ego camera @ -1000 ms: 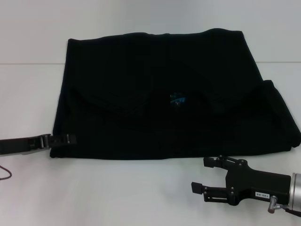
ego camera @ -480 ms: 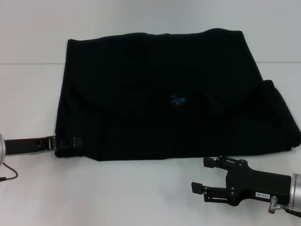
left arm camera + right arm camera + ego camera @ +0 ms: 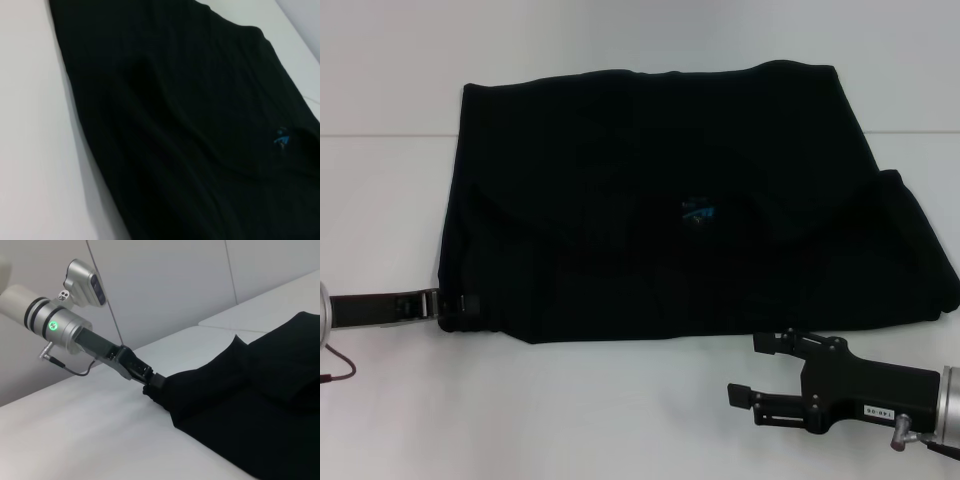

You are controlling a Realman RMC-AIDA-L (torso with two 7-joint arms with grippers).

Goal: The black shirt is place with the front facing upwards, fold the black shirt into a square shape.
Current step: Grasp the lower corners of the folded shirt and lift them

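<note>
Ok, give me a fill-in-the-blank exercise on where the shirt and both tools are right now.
1. The left tool is at the near-left ____ of the black shirt.
2. The small label on the shirt is ____ in colour.
3. The right tool is held above the table with its fingers ____, not touching the shirt.
4. The shirt's printed front is ____ from view.

Missing words: corner; blue; open; hidden
</note>
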